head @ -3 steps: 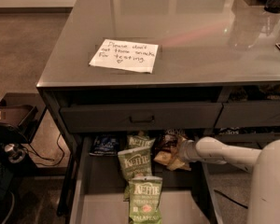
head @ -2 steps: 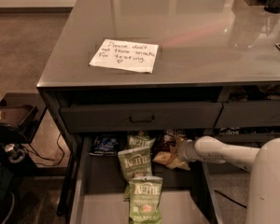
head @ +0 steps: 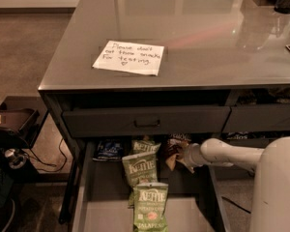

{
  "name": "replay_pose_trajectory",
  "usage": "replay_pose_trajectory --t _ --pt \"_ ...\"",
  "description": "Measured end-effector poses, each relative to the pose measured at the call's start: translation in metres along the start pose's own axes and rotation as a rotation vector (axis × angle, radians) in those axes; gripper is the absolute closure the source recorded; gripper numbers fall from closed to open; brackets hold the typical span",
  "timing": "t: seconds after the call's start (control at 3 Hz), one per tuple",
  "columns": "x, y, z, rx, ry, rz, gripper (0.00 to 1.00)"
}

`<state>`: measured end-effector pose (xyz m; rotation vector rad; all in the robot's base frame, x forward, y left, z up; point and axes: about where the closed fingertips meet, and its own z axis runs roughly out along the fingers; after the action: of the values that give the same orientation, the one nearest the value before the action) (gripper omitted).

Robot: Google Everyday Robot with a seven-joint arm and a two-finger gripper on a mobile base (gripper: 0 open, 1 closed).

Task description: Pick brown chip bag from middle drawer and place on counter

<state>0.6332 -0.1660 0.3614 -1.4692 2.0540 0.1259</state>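
Lab (testing note (head: 129,57), gripper (head: 176,154) in drawer (head: 79,204))

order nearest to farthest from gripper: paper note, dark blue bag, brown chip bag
The gripper is at the middle drawer's right.
1. brown chip bag, right at it
2. dark blue bag, drawer's back left
3. paper note, up on the counter

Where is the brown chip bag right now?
The brown chip bag lies in the middle drawer, back right, beside the green Kettle bags, with the gripper at it.
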Motion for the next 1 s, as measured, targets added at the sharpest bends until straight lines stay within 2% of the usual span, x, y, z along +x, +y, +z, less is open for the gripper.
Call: replay_pose_trajectory --t 0.33,0.67,1.0 --pt "0.001 0.006 -0.026 -0.007 0.032 0.021 1.00" --pt "-0.002 0.024 -0.066 -0.035 0.028 0.022 1.00" --pt "-0.009 0.046 -0.105 -0.065 -0.006 0.016 1.00"
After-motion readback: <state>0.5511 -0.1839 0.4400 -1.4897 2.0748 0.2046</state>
